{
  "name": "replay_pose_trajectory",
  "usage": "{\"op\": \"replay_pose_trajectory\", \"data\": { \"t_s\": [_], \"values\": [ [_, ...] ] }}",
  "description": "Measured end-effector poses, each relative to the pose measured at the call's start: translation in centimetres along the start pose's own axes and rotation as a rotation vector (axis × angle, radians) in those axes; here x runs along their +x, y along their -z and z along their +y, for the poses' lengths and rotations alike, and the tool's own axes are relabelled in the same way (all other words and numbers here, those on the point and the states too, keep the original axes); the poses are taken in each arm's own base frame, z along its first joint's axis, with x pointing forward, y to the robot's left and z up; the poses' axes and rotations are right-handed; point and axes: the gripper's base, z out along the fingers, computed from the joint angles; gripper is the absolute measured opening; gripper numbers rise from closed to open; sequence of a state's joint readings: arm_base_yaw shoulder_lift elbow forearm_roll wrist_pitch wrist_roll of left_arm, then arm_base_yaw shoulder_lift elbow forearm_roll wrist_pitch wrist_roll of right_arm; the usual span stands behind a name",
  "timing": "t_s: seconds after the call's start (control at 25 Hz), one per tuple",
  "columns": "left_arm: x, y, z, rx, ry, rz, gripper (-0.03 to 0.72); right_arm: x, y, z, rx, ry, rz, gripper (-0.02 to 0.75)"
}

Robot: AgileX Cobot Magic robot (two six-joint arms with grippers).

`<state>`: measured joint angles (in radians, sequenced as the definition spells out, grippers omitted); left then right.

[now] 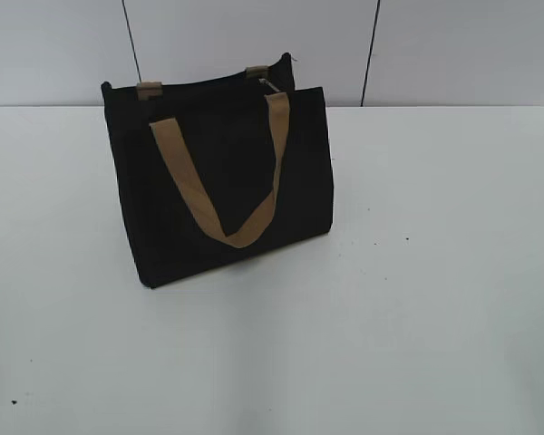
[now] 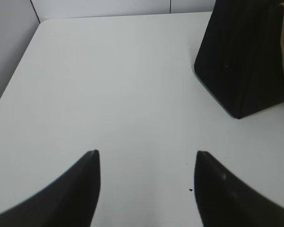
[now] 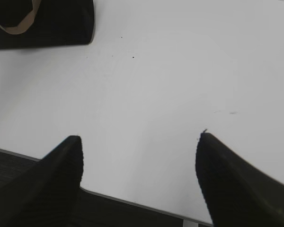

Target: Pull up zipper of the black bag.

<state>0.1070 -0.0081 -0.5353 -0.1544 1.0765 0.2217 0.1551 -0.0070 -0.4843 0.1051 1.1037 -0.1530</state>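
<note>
The black bag [image 1: 222, 181] stands upright on the white table, its tan handle [image 1: 222, 186] hanging down the front. The small silver zipper pull [image 1: 268, 84] sits near the right end of the top edge. Neither gripper shows in the exterior view. My left gripper [image 2: 146, 153] is open and empty over bare table, with the bag's side [image 2: 244, 56] at the upper right of its view. My right gripper [image 3: 139, 137] is open and empty near the table's front edge, with the bag [image 3: 47, 23] far off at the upper left.
The white table [image 1: 417, 272] runs to a pale wall behind the bag. Its front edge [image 3: 132, 201] shows in the right wrist view. Its left edge meets the wall [image 2: 9, 56] in the left wrist view.
</note>
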Motion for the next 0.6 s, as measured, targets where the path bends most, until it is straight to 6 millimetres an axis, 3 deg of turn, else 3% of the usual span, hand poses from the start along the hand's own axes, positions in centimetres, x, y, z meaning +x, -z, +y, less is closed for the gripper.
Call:
{"op": "replay_pose_trajectory", "data": {
  "t_s": [0.6],
  "values": [
    [0.1,0.19,0.17,0.122,-0.061,-0.013,0.449,-0.1,-0.15,0.12,0.142,-0.087,0.006,0.566]
  ]
}}
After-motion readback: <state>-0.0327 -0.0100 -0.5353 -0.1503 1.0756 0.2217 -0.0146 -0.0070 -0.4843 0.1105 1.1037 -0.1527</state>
